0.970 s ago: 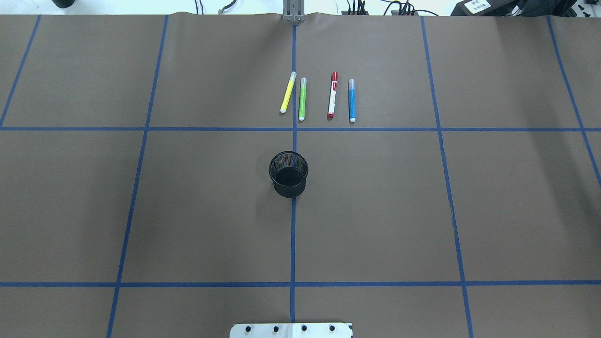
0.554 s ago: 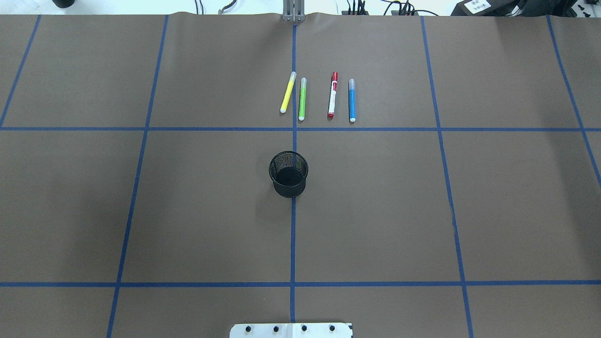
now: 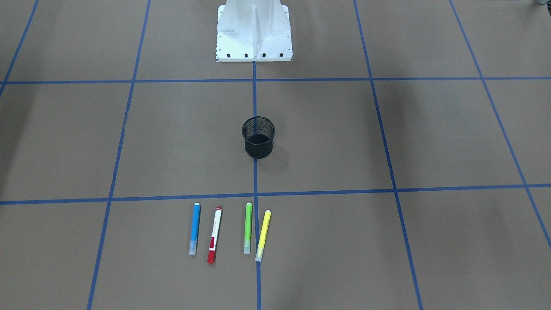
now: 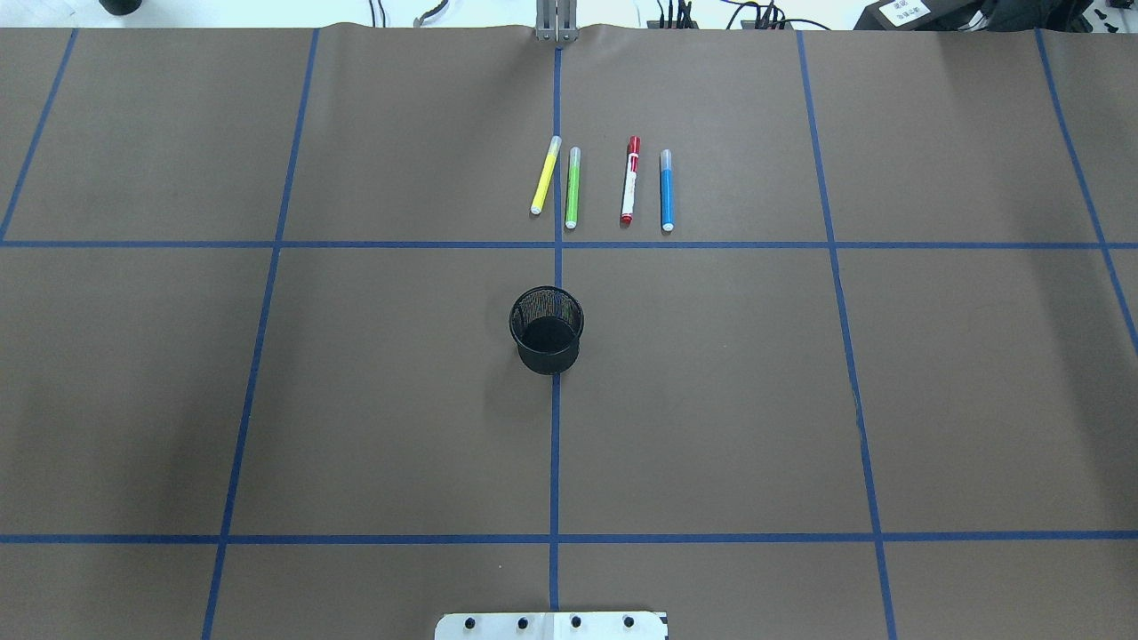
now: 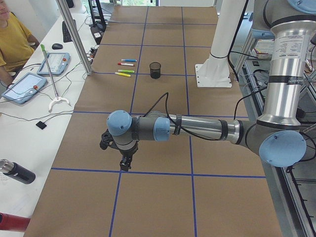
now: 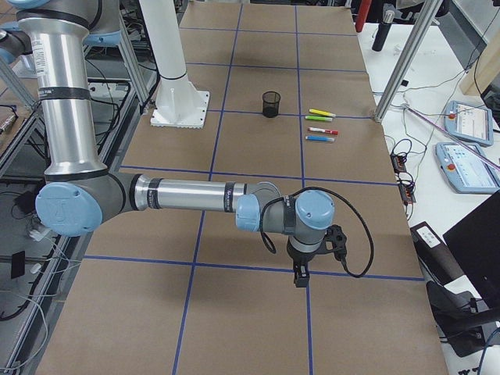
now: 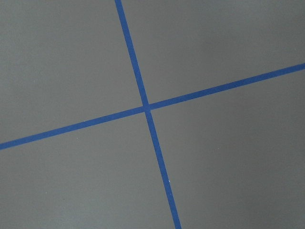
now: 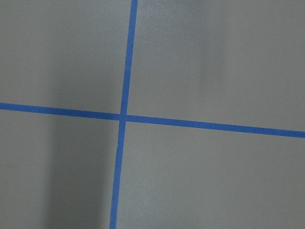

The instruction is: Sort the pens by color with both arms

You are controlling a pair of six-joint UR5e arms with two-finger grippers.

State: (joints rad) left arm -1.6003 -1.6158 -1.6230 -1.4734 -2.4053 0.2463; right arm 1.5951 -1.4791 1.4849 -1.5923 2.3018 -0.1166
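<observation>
Four pens lie side by side on the brown table at the far middle: yellow, green, white-barrelled with red cap and blue. In the front-facing view they are blue, red-capped, green and yellow. My left gripper points down over a tape crossing at the table's left end, far from the pens. My right gripper does the same at the right end. I cannot tell whether either is open or shut. Both wrist views show only tape lines.
A black mesh cup stands upright on the centre line, nearer me than the pens. The white pedestal is at the robot's side. A person sits at a side desk with tablets.
</observation>
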